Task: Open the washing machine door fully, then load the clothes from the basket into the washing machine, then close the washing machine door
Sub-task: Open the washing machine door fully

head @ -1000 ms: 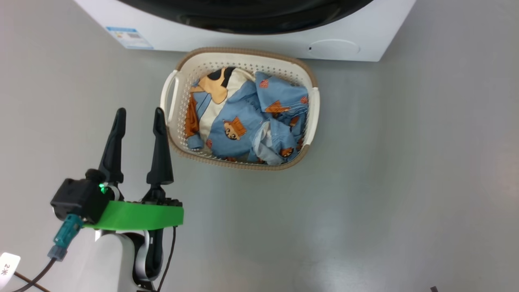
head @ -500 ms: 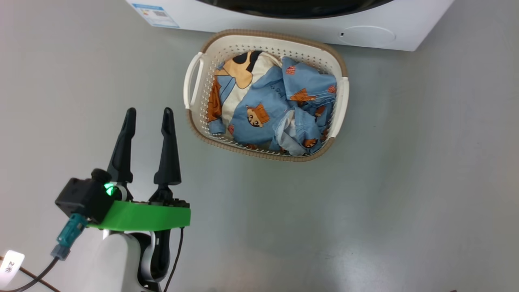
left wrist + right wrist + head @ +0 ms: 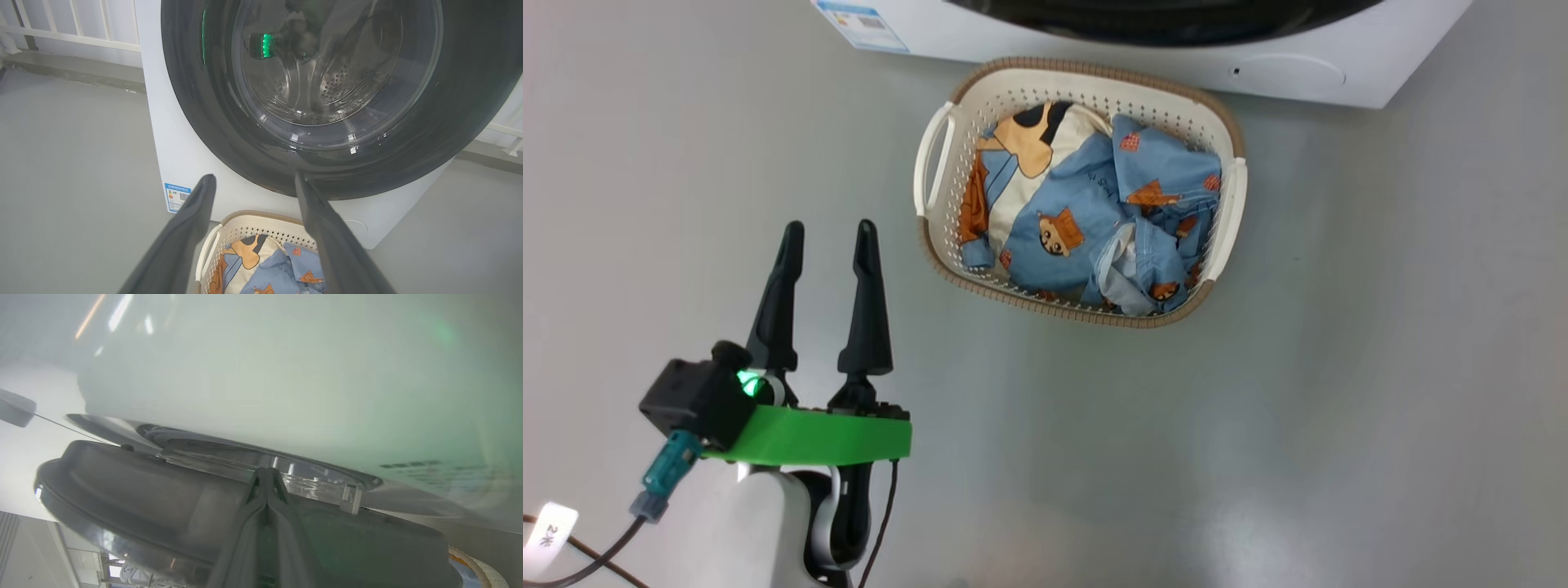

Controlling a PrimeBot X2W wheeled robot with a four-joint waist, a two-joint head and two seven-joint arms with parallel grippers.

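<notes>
Hovering over the grey floor (image 3: pixel 1258 408), left gripper (image 3: pixel 829 237) has its 2 fingers spread wide, nothing between them, off to the left of the basket (image 3: pixel 1086 317) and not touching it. Basket sits just in front of the washing machine (image 3: pixel 171 163), clothes (image 3: pixel 1086 212) heaped inside. Right gripper (image 3: pixel 267 471): fingers pressed together, tips at the edge of the washing machine door (image 3: pixel 122 490) beside the latch hook (image 3: pixel 350 498) (door looks cracked off the white front, can't tell how far).

I record the white box-shaped front-loading washer (image 3: pixel 179 163), its glossy black-rimmed round glass door (image 3: pixel 429 134) not swung wide. The light blue cartoon-print clothes (image 3: pixel 1086 220) lie heaped in the cream perforated plastic basket (image 3: pixel 1086 77) just before it.
</notes>
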